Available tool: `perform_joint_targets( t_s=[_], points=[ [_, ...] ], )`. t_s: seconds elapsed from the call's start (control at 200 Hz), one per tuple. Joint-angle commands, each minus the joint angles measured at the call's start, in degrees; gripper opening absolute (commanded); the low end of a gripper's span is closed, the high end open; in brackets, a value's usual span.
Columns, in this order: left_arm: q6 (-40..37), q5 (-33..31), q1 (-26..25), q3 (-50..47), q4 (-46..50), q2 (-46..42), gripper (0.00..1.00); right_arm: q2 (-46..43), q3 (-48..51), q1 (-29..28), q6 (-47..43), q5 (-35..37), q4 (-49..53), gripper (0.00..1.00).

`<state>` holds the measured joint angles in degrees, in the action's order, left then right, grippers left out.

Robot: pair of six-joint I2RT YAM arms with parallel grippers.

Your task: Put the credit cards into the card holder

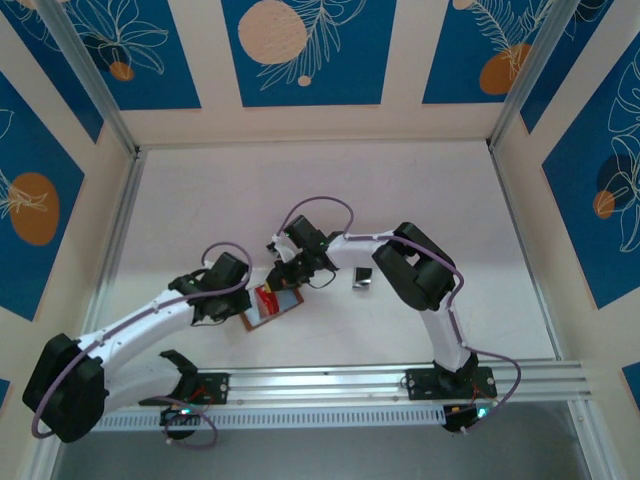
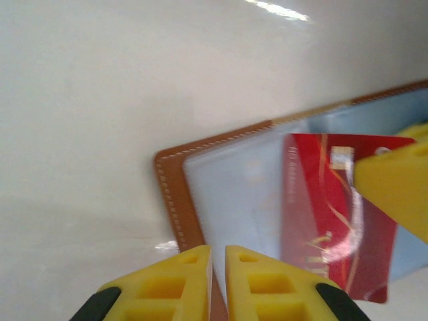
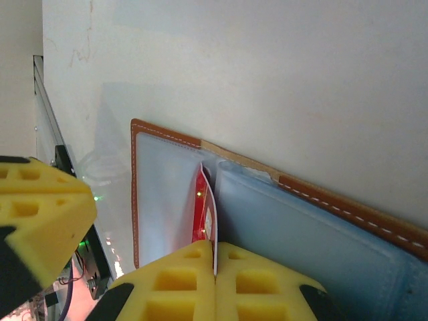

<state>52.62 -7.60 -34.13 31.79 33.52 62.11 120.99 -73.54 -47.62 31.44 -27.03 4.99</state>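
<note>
Card holder (image 2: 227,194) unheld on the table, my narrow left claw (image 2: 218,253) empty above it; my right claw (image 3: 215,249), gripping the credit card (image 2: 321,221), should slide it in edge-first.

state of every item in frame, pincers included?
card holder: open, pale inside facing up, on the table.
red credit card: clamped in the right pincer, over the holder's inside; in a pocket or not, unclear.
right pincer: shut on the red credit card.
left pincer: nearly shut, empty, above the card holder's brown edge.
small silvery-grey piece: on the table, apart from the holder, untouched.
</note>
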Motion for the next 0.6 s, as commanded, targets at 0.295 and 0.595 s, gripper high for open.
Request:
perform_joint_targets(
  t_s=[0.295, 0.595],
  points=[
    [-1.06, 1.73, 1.99, -1.60, -4.48, 10.26, 0.12, 2.23, -0.50, -0.78, -3.29, -0.26, 7.16, 0.00],
    [-2.42, 1.35, 1.96, -1.82, -6.94, 13.99, 0.12, 2.59, -1.26, -0.50, -5.34, -1.50, 11.01, 0.00]
  ],
)
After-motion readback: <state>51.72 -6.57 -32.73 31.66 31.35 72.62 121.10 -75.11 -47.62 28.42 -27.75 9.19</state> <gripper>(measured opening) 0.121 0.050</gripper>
